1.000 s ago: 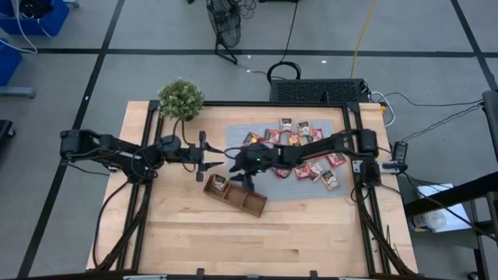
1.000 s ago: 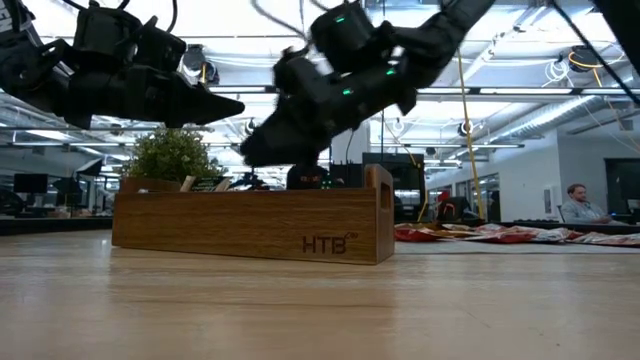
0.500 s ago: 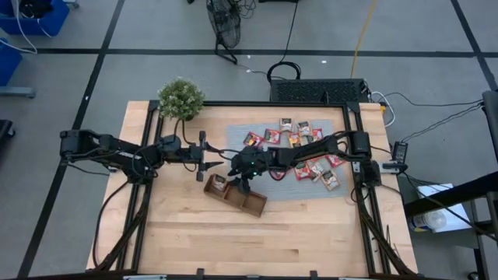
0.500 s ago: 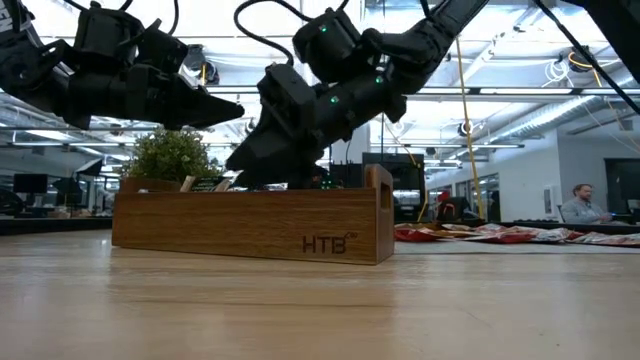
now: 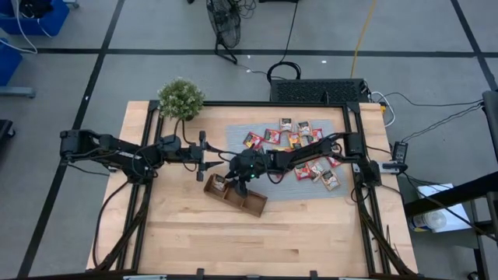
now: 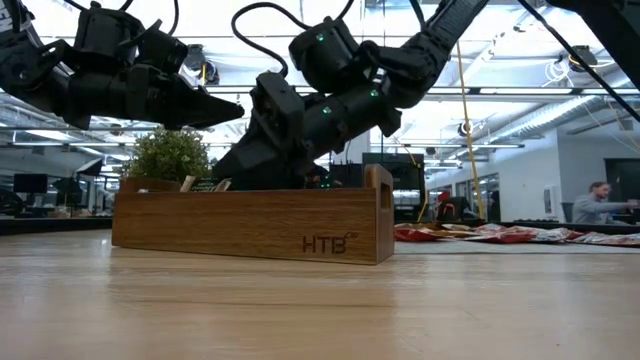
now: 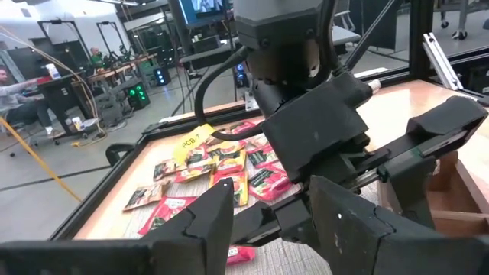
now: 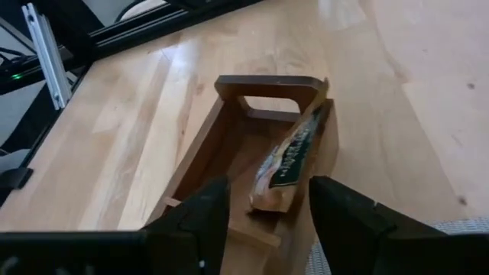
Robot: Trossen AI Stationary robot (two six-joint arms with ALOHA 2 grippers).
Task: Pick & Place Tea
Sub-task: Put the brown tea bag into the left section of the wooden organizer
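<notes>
Right gripper [image 5: 230,183] hangs low over the end compartment of the wooden tray [image 5: 253,204], next to its handle, fingers parted with nothing between them. Its wrist view shows a dark green sachet [image 8: 284,164] already in that compartment, leaning on edge against the tray wall, apart from both fingers [image 8: 200,221]. Left gripper [image 5: 214,165] waits just beside the tray, raised off the table, also parted and empty.

Most of the tea sachets [image 5: 311,167] lie scattered flat on the grey mat [image 5: 237,134] at the right arm's side of the table, some overlapping.

Each sachet looks very light, thin and flexible, with a smooth foil skin that would likely slip under a loose pinch. Lying flat, one offers little to take hold of; pinching an edge or a raised corner seems the better hold, especially where a sachet rests on a neighbour. A firm grip should not hurt it.
</notes>
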